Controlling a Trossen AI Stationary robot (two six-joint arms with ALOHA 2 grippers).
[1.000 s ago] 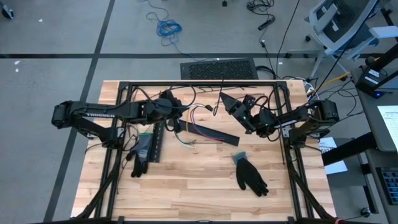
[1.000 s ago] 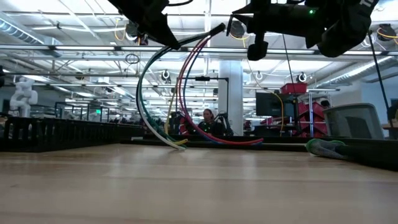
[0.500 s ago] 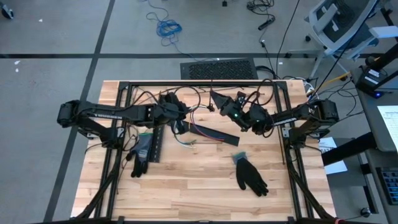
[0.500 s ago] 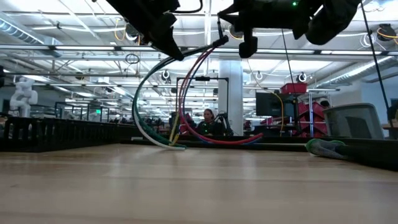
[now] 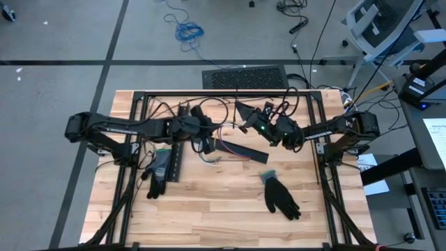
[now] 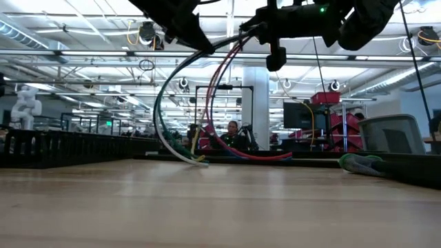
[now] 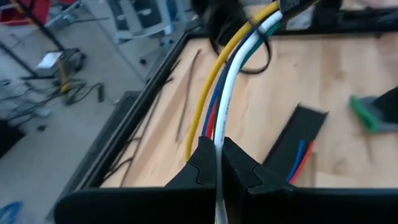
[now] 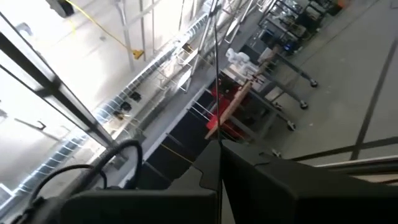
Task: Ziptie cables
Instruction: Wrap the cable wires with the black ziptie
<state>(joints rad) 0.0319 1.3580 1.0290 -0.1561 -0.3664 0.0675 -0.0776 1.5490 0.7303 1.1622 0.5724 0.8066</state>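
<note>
The cables (image 5: 217, 138) hang in a loop above the middle of the bench (image 5: 223, 216), one end lifted, the loose ends trailing onto the wood beside the black slotted strip (image 5: 237, 148). In the low view they arc down and curl along the benchtop — white and green strands past the left claw, red and blue apart from them, nearer the right claw.

The left claw (image 7: 214, 163) is clenched on the white wire; its wrist view shows the yellow and blue wires passing outside, behind the two fingers. The right claw (image 5: 249, 118) hovers just beside the raised end of the cables, near the back rail. It is clenched too, and its wrist view shows a thin dark strand standing up from between the fingers — probably the ziptie, though that is too thin to tell for sure.

As for progress, I judge the task to be in its early middle: the cables are gathered and held up, the tie seems to be in hand, but no tie shows around the bundle. Wrapping, threading and cinching are all left. Two gloves (image 5: 159, 171) (image 5: 281, 196) lie on the bench, well apart from the work.
</note>
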